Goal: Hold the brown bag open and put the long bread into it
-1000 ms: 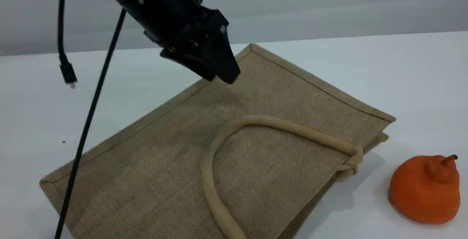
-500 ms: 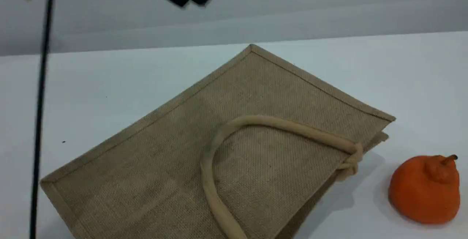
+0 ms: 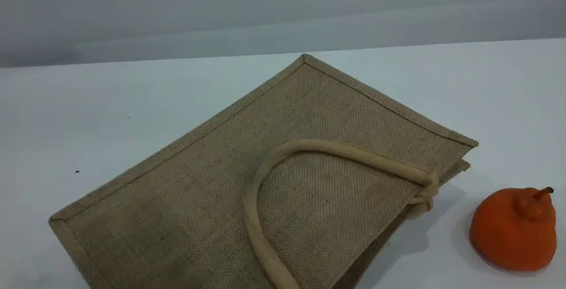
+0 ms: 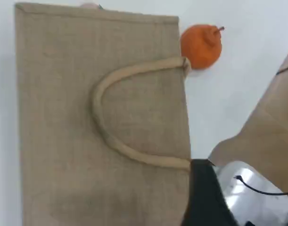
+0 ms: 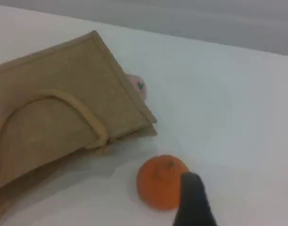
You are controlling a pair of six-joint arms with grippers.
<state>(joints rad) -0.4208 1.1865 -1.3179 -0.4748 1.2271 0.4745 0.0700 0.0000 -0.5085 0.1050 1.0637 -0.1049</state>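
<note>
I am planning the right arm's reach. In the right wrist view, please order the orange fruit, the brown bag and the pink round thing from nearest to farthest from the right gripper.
1. Orange fruit, just left of the right gripper.
2. Brown bag, farther left.
3. Pink round thing, peeking from behind the bag's far edge.

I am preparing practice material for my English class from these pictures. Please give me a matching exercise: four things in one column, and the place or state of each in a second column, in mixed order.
Things:
1. bag
2. handle
3. orange fruit
4. pink item

Places or states:
a. stands on the table, near the bag but apart from it
b. lies flat on the table
c. half hidden behind the bag's edge
d. lies as a loop on top of the bag

Pairs: 1-b, 2-d, 3-a, 4-c
</note>
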